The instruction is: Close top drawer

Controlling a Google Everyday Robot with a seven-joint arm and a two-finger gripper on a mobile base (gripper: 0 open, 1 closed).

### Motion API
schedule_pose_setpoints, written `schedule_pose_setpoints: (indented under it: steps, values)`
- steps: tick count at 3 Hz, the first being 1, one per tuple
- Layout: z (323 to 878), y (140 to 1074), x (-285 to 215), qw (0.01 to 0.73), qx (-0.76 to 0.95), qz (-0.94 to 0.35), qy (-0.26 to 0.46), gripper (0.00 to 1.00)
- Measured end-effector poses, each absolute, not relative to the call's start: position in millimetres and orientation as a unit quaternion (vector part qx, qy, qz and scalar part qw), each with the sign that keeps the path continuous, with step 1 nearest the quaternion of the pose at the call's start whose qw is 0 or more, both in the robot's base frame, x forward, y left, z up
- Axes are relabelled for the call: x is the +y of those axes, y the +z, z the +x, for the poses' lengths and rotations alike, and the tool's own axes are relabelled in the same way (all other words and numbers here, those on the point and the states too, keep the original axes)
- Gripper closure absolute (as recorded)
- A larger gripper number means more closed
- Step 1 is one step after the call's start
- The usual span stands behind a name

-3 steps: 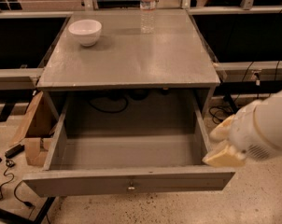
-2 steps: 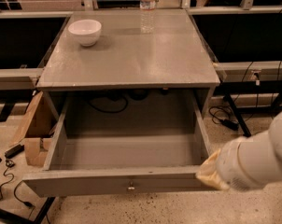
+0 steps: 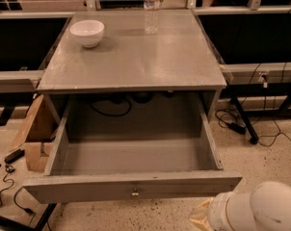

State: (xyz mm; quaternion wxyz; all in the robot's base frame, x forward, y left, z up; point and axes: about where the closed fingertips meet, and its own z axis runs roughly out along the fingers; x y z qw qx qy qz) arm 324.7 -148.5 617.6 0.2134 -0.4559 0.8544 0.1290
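The top drawer point(image 3: 131, 189) is a wide grey wooden drawer pulled far out of the grey cabinet point(image 3: 131, 57). Its inside is bare but for a black cable at the back. The long front panel faces me with a small round metal knob point(image 3: 134, 193) at its centre. My arm's white wrist point(image 3: 254, 208) shows at the bottom right, just below and to the right of the drawer's front right corner. The gripper point(image 3: 199, 219) is at the bottom edge, right of the knob, only its cream-coloured tip showing.
A white bowl point(image 3: 87, 32) and a clear water bottle point(image 3: 152, 8) stand on the cabinet top. A cardboard box point(image 3: 34, 138) and cables lie on the floor at the left. More cables and a table leg point(image 3: 242, 121) are at the right.
My arm has moved down and forward from beside the drawer's right wall to below its front right corner, now mostly out of view.
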Motion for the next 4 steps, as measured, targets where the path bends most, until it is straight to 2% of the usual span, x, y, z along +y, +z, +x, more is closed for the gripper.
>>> schedule_pose_setpoints:
  steps: [2,4]
  values:
    - [388,564,-138,0.306,0.843,-0.413,0.161,1.00]
    - [399,556,-132,0.307,0.829,-0.435,0.171,1.00]
